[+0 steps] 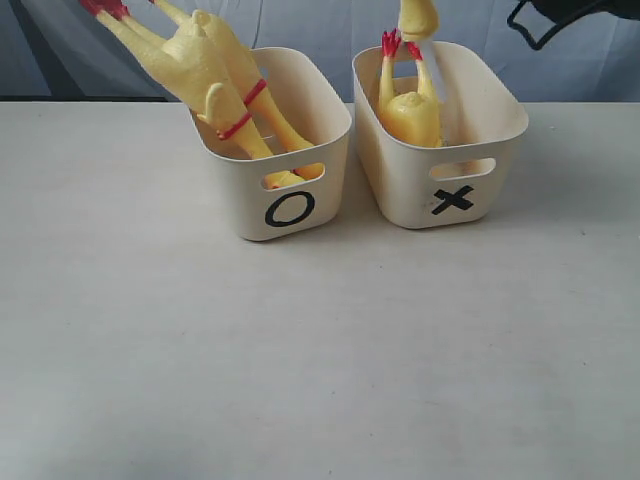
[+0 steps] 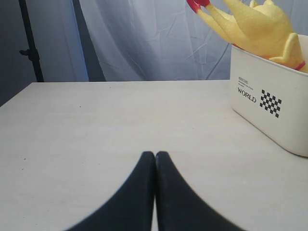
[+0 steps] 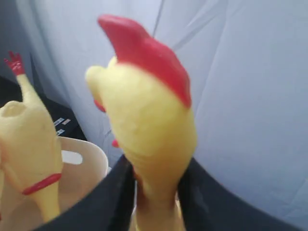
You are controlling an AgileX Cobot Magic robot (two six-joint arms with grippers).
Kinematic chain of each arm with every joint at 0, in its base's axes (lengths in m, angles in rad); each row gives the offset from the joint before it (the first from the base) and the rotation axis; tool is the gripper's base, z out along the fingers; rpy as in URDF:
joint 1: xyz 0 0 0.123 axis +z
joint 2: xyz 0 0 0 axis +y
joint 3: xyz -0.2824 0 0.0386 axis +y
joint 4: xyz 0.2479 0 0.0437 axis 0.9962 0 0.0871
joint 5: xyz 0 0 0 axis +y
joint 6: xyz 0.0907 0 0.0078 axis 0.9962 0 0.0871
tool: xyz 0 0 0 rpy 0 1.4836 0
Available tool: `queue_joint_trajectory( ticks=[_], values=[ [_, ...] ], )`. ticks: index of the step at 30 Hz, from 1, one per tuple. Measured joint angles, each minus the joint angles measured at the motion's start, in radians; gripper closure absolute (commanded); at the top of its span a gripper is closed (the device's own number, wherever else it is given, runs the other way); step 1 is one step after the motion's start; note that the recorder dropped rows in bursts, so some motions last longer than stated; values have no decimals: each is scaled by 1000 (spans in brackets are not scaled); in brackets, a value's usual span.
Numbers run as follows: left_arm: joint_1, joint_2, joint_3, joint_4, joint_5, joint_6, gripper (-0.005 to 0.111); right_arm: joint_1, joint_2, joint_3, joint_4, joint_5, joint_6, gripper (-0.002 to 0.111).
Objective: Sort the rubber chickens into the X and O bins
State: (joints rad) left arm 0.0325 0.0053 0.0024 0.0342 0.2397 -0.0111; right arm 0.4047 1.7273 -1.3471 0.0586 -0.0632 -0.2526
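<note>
Held chicken (image 1: 418, 18): hangs above the far side of the X bin (image 1: 500, 150), mostly cut off at the top of the exterior view. The wrist view shows its head (image 3: 149, 125) comb-up, pinched just below the head by the right end effector (image 3: 156, 178), which is starting to open.

Handling, my guess: light, hollow, squashy rubber. It gives under pressure and springs back, and it is tacky rather than slick. The neck or the narrow body looks the best hold; the legs would flop.

Small chicken (image 1: 410, 115): already in the X bin, feet up.

Two long chickens (image 1: 190, 60), red neck bands: heads down in the O bin (image 1: 335, 170), legs sticking out over the rim.

Left end effector (image 2: 155, 163): clenched on nothing, low over the bare surface (image 1: 300, 350) beside the O bin.

Bins stand side by side, apart.
</note>
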Motion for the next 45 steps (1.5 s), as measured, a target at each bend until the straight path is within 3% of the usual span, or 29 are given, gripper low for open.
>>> queue_joint_trajectory(
  ticks=[3, 5, 12, 14, 17, 20, 24, 34, 45],
  values=[
    [0, 0, 0, 0, 0, 0, 107, -19, 21, 0, 61, -24, 2, 13],
    [0, 0, 0, 0, 0, 0, 107, -21, 24, 0, 76, -29, 2, 4],
    [0, 0, 0, 0, 0, 0, 107, -21, -29, 0, 69, 171, 2, 5],
    [0, 0, 0, 0, 0, 0, 107, -21, -56, 0, 35, 245, 2, 9],
    [0, 0, 0, 0, 0, 0, 107, -21, -97, 0, -11, 358, 2, 25],
    [0, 0, 0, 0, 0, 0, 107, -21, -145, 0, -33, 480, 2, 57],
    [0, 0, 0, 0, 0, 0, 107, -21, -204, 0, -39, 672, 2, 110],
    [0, 0, 0, 0, 0, 0, 107, -21, -444, 135, -52, 1102, 4, 106],
    [0, 0, 0, 0, 0, 0, 107, -21, -875, 240, -19, 1276, 4, 106]
  ],
)
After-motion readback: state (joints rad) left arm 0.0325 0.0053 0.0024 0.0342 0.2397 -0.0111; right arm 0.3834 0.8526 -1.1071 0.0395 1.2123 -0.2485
